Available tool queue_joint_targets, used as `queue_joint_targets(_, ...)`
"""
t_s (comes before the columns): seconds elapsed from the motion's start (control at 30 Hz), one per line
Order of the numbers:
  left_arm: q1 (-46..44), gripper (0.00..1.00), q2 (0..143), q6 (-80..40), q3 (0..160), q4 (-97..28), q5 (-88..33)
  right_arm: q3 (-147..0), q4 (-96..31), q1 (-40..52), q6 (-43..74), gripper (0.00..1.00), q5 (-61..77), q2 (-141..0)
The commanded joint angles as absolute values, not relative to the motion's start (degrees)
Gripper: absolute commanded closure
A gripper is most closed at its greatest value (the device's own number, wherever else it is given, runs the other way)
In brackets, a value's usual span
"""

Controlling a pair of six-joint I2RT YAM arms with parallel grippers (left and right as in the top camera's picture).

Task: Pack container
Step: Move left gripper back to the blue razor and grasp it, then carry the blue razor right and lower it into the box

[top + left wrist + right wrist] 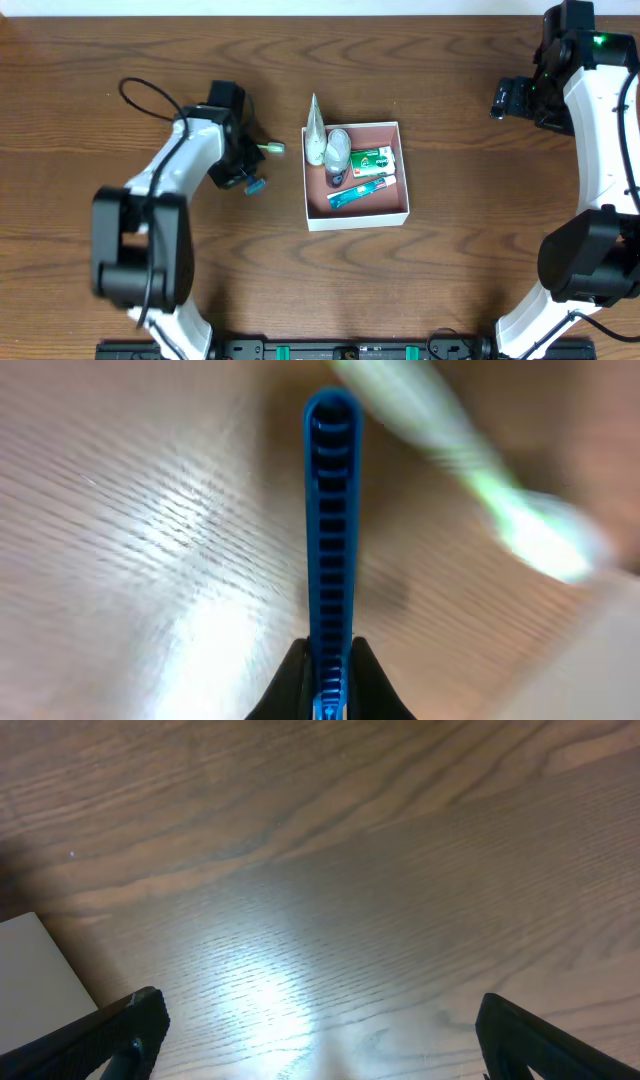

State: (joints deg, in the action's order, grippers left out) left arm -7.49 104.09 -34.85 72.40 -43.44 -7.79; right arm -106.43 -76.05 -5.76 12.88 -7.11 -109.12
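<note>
The container point(358, 220) is a small square box with white walls and a pinkish-brown inside, at the table's middle. It holds a green box point(372, 160), a teal tube point(360, 191), a small bottle point(337, 150) and a whitish pouch point(316, 132) that stands in its far left corner. My left gripper point(247, 176) is left of the container, low over the table, shut on a blue ribbed plastic stick point(330, 510). A green-and-white toothbrush point(272, 148) lies just beyond it and is blurred in the left wrist view point(500, 500). My right gripper point(503, 100) is open and empty at the far right.
A black cable point(150, 95) loops over the table behind the left arm. In the right wrist view the open fingers point(320, 1025) hang over bare wood, with a white flat corner point(35, 970) at the left edge.
</note>
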Motion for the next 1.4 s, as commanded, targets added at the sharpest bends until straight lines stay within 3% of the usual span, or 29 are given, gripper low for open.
queue_joint_targets(0.0, -7.35, 0.94, 94.89, -28.16, 74.89, -43.66, -8.21, -107.13, -76.12, -5.61, 12.12, 0.01, -7.49, -108.12)
queue_joint_targets(0.27, -11.09, 0.94, 77.65, -18.09, 74.89, -44.47, -10.15, -107.13, -76.09, -5.61, 12.12, 0.01, -7.49, -108.12)
queue_joint_targets(0.57, -27.64, 0.93, 68.90, -11.25, 74.87, -41.87, -9.58, -107.13, -76.09, -5.61, 12.12, 0.01, -7.49, -108.12)
queue_joint_targets(1.0, -46.37, 0.94, 81.69, -9.65, 74.87, -36.42, 1.85, -107.13, -76.12, -5.61, 12.12, 0.01, -7.49, -108.12)
queue_joint_targets(1.37, -48.07, 0.93, 93.49, 2.42, 74.87, -33.87, 8.25, -107.13, -76.12, -5.61, 12.12, 0.01, -7.49, -108.12)
